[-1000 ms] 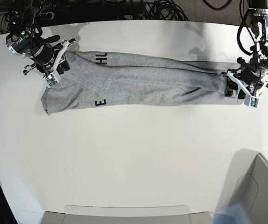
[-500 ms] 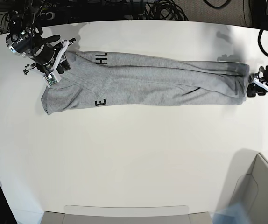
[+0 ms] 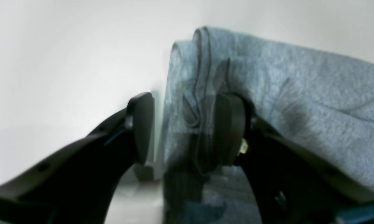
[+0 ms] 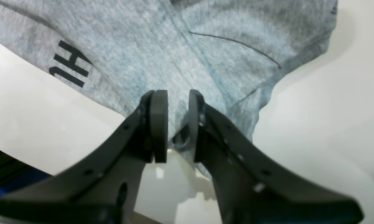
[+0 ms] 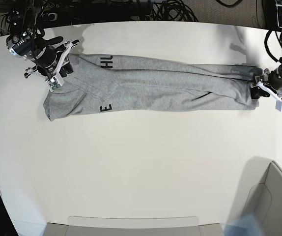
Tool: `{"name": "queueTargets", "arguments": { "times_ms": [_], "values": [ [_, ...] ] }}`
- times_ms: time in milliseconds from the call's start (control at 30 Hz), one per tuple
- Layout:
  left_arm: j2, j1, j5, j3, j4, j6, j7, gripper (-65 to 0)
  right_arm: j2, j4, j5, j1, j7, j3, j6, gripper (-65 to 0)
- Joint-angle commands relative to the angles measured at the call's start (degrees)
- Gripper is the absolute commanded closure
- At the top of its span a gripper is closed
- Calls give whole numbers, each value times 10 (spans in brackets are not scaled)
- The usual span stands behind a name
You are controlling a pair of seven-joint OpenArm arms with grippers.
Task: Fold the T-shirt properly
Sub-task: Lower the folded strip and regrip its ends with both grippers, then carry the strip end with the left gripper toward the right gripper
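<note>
Tools both parted and gripping nothing: left tool (image 3: 185, 130) about half open at the shirt's end edge, right tool (image 4: 178, 126) with a narrower gap over the opposite end. White tabletop (image 5: 141, 167) beneath, the grey T-shirt (image 5: 151, 91) lying across its far part in a long, creased strip, black letters showing toward the right tool's end. Smaller, a grey bin (image 5: 273, 201) at the near corner, on the left tool's side.
</note>
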Motion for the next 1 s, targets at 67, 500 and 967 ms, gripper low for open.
{"name": "queueTargets", "arguments": {
  "times_ms": [67,500,967],
  "values": [
    [-18,-2,-4,-3,-1,-1,-9,-322,7,9,3,2,9,3,2,-127],
    [-17,-1,-3,104,-36,1,-27,-322,8,10,3,3,8,3,2,-127],
    [-19,32,-3,124,26,-1,-17,-56,8,12,7,5,8,25,2,-127]
  ]
}}
